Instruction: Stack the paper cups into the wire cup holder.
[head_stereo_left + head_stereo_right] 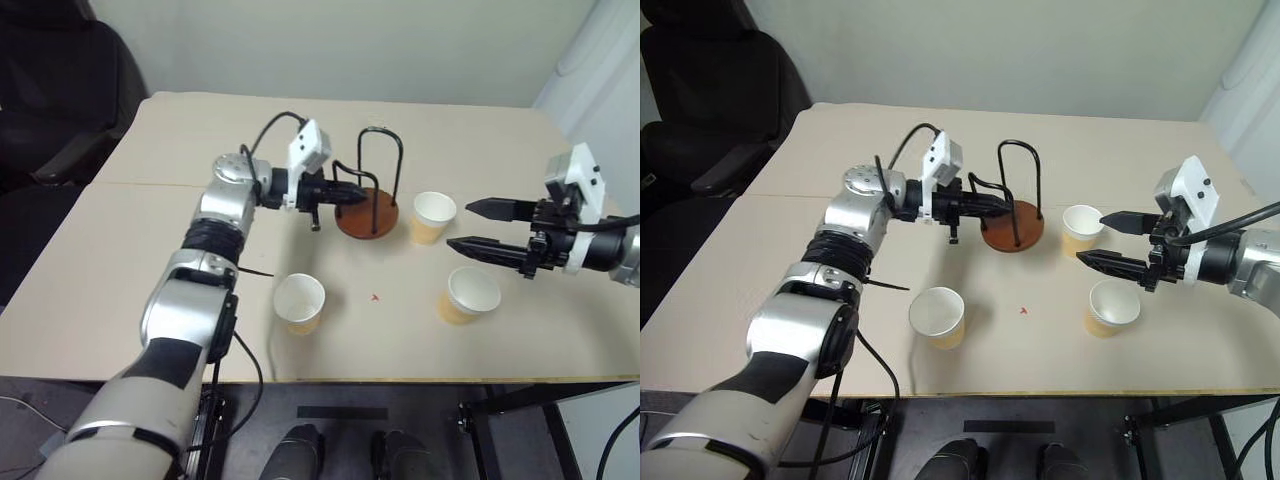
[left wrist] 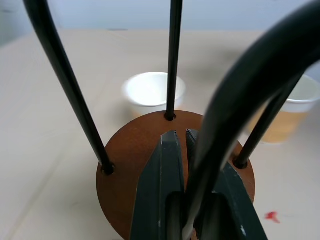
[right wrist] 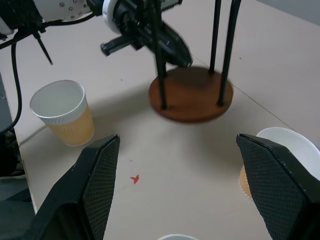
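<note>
The wire cup holder [image 1: 376, 216] has a reddish-brown disc base and black wire loops, and is held up off the table, over its middle, slightly tilted. My left gripper [image 1: 360, 196] is shut on one of its wire loops [image 2: 235, 100], with the fingertips over the base [image 2: 135, 160]. Three paper cups stand upright: one [image 1: 433, 216] just right of the holder, one [image 1: 471, 294] nearer the front right, and one [image 1: 299, 302] at the front left. My right gripper [image 1: 460, 225] hangs open and empty above the table, between the two right-hand cups.
A black chair [image 1: 60, 90] stands off the table's far left corner. A small red mark [image 1: 375, 297] lies on the tabletop between the front cups. The table's front edge [image 1: 400, 378] runs close below the cups. A black cable [image 1: 270, 125] loops over my left wrist.
</note>
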Controlling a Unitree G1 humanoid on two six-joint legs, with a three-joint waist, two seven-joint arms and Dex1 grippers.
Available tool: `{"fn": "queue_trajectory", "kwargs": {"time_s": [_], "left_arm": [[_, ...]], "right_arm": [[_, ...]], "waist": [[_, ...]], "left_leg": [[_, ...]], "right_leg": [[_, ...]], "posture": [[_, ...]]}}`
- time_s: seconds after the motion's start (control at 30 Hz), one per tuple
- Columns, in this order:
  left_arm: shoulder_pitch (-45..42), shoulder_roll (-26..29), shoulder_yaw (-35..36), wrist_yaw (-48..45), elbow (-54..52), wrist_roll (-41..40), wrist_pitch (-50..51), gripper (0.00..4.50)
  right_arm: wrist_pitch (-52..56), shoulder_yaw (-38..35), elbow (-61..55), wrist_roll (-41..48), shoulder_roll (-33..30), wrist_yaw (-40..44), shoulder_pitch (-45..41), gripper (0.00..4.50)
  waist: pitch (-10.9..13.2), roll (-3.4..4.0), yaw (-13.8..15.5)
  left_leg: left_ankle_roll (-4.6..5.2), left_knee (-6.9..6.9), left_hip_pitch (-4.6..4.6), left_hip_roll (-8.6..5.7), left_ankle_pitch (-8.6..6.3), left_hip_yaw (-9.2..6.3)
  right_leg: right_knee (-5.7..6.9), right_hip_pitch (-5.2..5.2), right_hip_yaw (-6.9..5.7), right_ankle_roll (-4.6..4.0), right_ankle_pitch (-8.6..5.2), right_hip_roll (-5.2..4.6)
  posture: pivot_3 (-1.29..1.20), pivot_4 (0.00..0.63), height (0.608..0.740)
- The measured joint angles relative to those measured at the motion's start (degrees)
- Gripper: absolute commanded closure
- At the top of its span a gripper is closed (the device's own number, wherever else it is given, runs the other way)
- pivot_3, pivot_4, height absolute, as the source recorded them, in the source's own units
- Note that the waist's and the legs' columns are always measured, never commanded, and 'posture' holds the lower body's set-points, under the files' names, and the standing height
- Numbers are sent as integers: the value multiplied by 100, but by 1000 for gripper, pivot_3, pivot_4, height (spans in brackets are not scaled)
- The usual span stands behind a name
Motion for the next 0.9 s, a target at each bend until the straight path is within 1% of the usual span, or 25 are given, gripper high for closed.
{"fn": "queue_trajectory", "kwargs": {"time_s": [0.17, 0.3, 0.4, 0.63, 0.9], "left_arm": [[1, -26, -143, -319, -81, 7, 6, 4428], [17, -50, -194, -454, -93, 17, 4, 4428], [29, -110, -218, -501, -90, 53, -5, 4428], [65, -346, -278, -674, -50, 129, -44, 4428], [169, -461, -491, -939, -4, 255, -201, 4428]], "right_arm": [[127, -422, -89, 74, -341, 55, 446, 719], [149, -994, -46, 51, -805, 375, 986, 719], [163, -1293, -9, 55, -976, 537, 1170, 719], [361, -1795, -120, 128, -1125, 573, 1325, 719], [556, -2092, -292, 187, -1125, 521, 1449, 719]], "waist": [[0, 0, 23], [0, 0, 43], [0, 0, 39], [0, 0, 46], [0, 0, 42]], "left_leg": [[0, 1, -3, -3, 0, 4], [-1, -1, -4, -2, -1, 7], [0, -2, 0, -1, -1, 15], [4, -2, 1, -1, -3, 21], [7, -2, 6, 1, -5, 30]], "right_leg": [[-2, 0, 3, 3, -1, -3], [-2, 0, 4, 4, -2, -3], [1, 0, 8, 5, -2, -3], [1, 0, 11, 9, -5, -3], [8, 0, 17, 13, -7, -3]], "posture": [[0, 150, 740], [0, 150, 740], [0, 150, 740], [0, 150, 740], [0, 150, 740]]}}
